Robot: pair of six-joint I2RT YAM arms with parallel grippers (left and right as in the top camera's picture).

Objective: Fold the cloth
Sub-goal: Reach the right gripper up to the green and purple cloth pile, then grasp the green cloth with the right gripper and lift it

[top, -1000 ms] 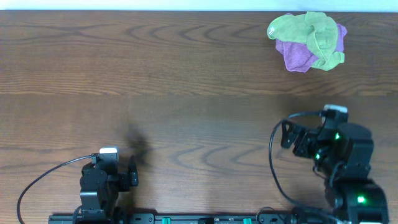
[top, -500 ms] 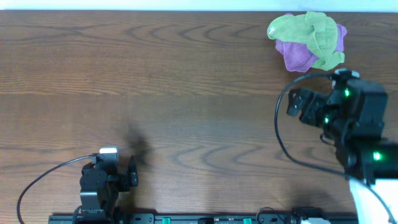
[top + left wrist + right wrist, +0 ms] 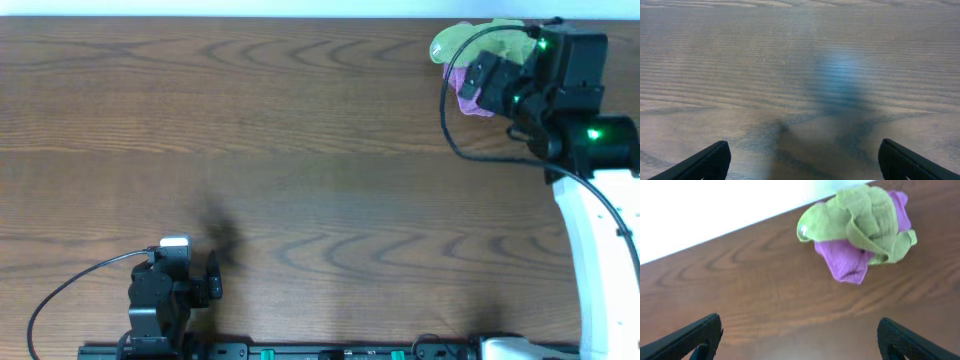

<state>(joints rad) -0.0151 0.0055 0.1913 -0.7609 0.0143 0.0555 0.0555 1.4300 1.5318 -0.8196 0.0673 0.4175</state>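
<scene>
We are reaching out with our right arm [image 3: 590,200]. A second ago it was sitting folded near the front edge of the table [image 3: 300,120], well apart from the cloth [image 3: 857,227]. Now it is stretching to the far right corner, so that in the overhead view its wrist is covering part of the bundle. The right gripper [image 3: 800,342] is hanging released, its jaws spread wide with nothing between them, and in the wrist view the cloth is lying ahead of them, not yet touched. The cloth itself is not shifting through all this; it is sitting as a crumpled ball, green layers wrapped over purple, close to the table's far edge. We are reading this as the approach of the very first step: nothing is folded, and the bundle is needing to be picked up and spread flat before any fold can start. The left gripper [image 3: 802,160] is staying parked near the front left, also released, looking down at bare wood. We are judging that the next move calls for lowering onto a loose outer flap rather than the ball's middle, since a grab at the core is likely to lift the whole wad without opening it.
</scene>
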